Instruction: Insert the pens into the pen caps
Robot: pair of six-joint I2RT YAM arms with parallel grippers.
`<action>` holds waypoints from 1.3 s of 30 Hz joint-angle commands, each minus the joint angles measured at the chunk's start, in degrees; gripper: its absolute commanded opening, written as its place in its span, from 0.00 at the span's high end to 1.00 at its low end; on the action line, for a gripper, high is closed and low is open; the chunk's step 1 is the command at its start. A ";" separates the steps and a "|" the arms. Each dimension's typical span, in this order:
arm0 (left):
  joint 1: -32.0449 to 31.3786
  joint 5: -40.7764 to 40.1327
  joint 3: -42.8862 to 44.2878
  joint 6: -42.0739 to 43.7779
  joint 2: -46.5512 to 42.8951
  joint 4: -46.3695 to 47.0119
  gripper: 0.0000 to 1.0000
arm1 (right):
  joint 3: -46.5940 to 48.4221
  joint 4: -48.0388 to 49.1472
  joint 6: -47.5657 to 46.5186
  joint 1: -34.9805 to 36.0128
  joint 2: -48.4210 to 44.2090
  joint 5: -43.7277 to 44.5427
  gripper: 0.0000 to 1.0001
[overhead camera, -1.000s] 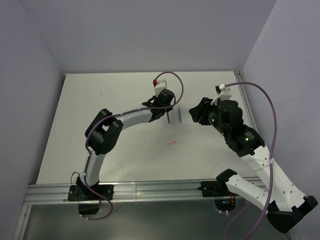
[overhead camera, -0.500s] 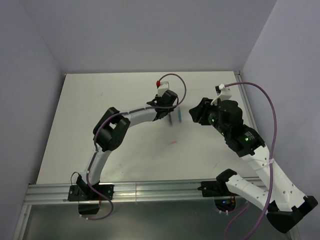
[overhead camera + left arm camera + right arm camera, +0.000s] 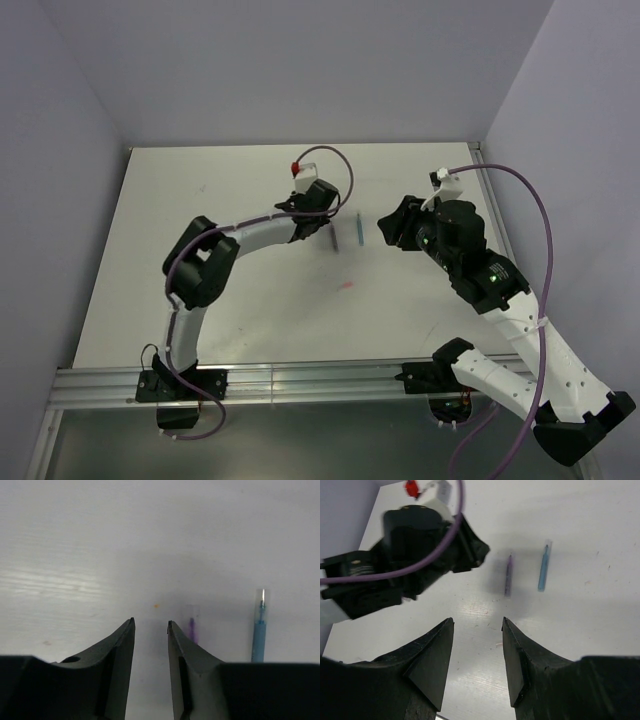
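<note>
Left wrist view: a thin dark purplish plastic pen (image 3: 191, 629) is seen just beside the left gripper (image 3: 150, 624) at three o'clock, and a slender blue plastic pen (image 3: 258, 632) lies farther out. That gripper and the right gripper (image 3: 477, 622) are parted and empty. The pens are judged light, stiff and slippery, so mid-barrel is best gripped.
</note>
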 commanded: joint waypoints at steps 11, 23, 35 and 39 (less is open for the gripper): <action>11.71 -17.49 -24.87 -33.44 -35.59 -26.89 0.63 | -3.51 5.10 -1.52 0.37 1.42 -3.54 0.48; 22.95 -14.78 -32.79 -51.50 -37.27 -39.30 0.54 | -5.17 6.86 -1.87 0.37 3.62 -7.06 0.48; 26.21 -11.00 -31.03 -49.30 -29.36 -34.82 0.56 | -5.97 6.42 -2.04 0.37 2.57 -7.23 0.48; 26.30 -10.03 -30.86 -49.21 -27.61 -32.89 0.55 | -6.14 6.25 -2.13 0.37 2.30 -7.32 0.48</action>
